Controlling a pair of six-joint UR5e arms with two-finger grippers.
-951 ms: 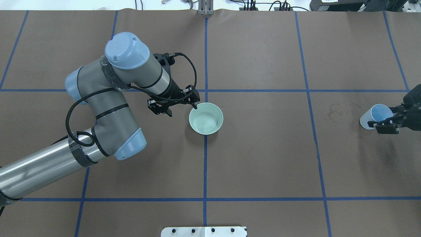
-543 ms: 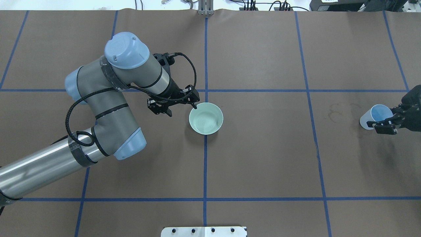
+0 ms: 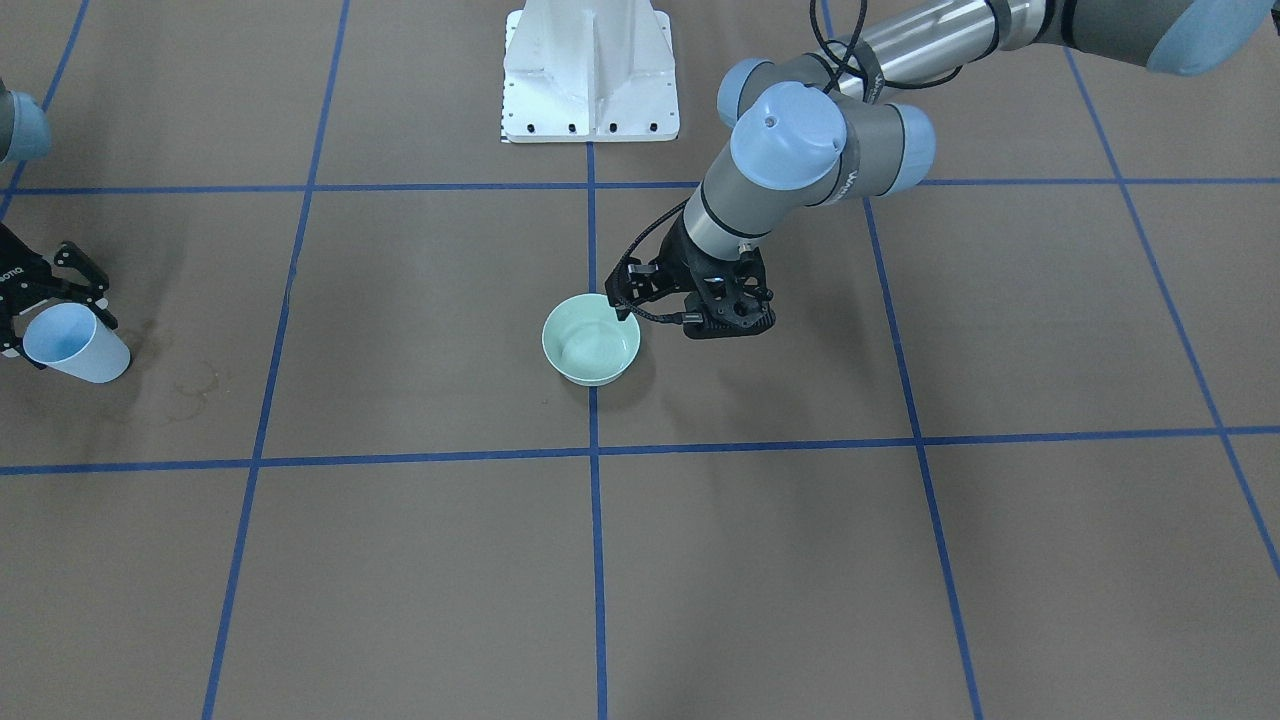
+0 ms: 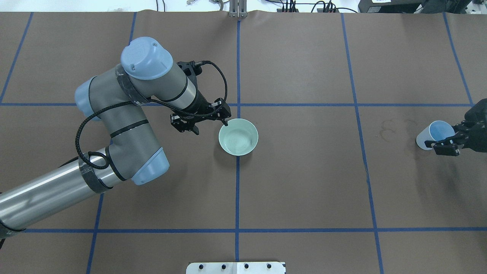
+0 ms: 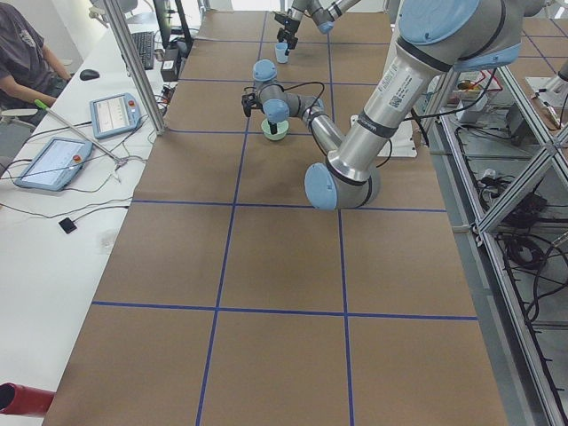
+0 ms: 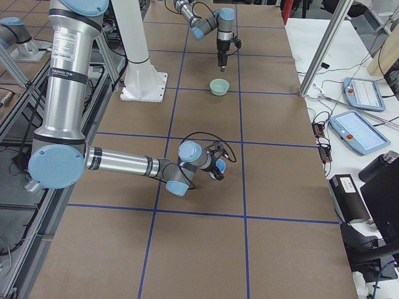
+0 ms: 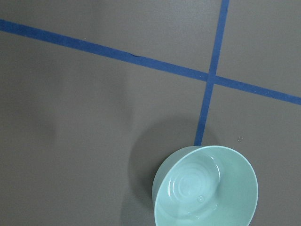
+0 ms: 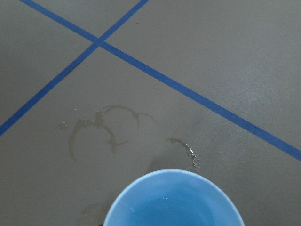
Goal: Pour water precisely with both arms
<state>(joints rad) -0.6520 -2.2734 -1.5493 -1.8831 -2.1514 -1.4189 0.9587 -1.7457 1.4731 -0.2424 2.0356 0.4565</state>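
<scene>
- No slosh risk seen: left gripper [image 4: 210, 127] was spread, fingertips well above the mint bowl [image 4: 254, 131]; no water showed inside.
- Drip risk: right gripper [image 4: 448, 137] pinched an upright blue cup [image 4: 429, 136], well apart from the bowl.

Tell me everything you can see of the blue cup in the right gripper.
The blue cup is a plain light blue tapered tumbler, plastic-looking, no handle. The right gripper is shut on its wall near the rim, at the right end of the table. It is upright, mouth up. A glint inside suggests a little water. Whether it touches the table is unclear.
</scene>
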